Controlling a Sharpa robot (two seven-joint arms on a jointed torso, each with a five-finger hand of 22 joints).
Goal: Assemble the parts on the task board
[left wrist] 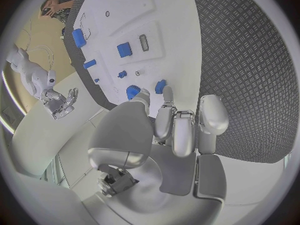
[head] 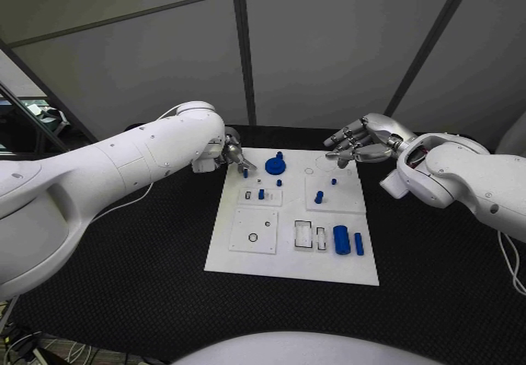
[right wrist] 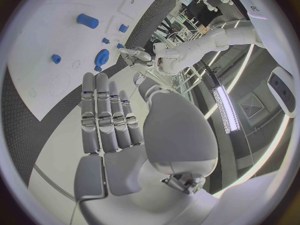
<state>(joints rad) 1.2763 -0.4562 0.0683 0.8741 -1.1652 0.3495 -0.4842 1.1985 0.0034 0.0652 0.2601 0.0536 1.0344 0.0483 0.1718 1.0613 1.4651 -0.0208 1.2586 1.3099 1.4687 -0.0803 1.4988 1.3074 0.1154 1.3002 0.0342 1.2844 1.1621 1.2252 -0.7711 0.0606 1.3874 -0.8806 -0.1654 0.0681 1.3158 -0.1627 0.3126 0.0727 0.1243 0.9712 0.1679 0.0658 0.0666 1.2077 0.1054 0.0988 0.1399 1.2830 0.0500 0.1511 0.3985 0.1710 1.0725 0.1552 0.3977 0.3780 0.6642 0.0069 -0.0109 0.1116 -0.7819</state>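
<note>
The white task board (head: pixel 294 251) lies in the middle of the black surface (head: pixel 131 289), with small blue parts spread over it. Near its far edge sits a round blue knob-like part (head: pixel 275 163); nearer the robot, toward the board's right side, a larger blue cylinder (head: pixel 341 239) lies beside a thinner blue bar (head: pixel 359 243). A short blue peg (head: pixel 319 197) stands on a raised square panel in the right half.

The left robot hand (head: pixel 232 156) hangs over the board's far left corner, fingers pointing down at the plate. In the left wrist view this robot hand (left wrist: pixel 178 125) has its fingers drawn close together, the tips just beside two small blue parts (left wrist: pixel 160 86); whether it is pinching one or only touching it cannot be told.

The right robot hand (head: pixel 356 146) hovers above the far right corner of the board, apart from the plate. In the right wrist view this robot hand (right wrist: pixel 109 122) shows its fingers stretched out straight, side by side, with nothing between them and the palm.
</note>
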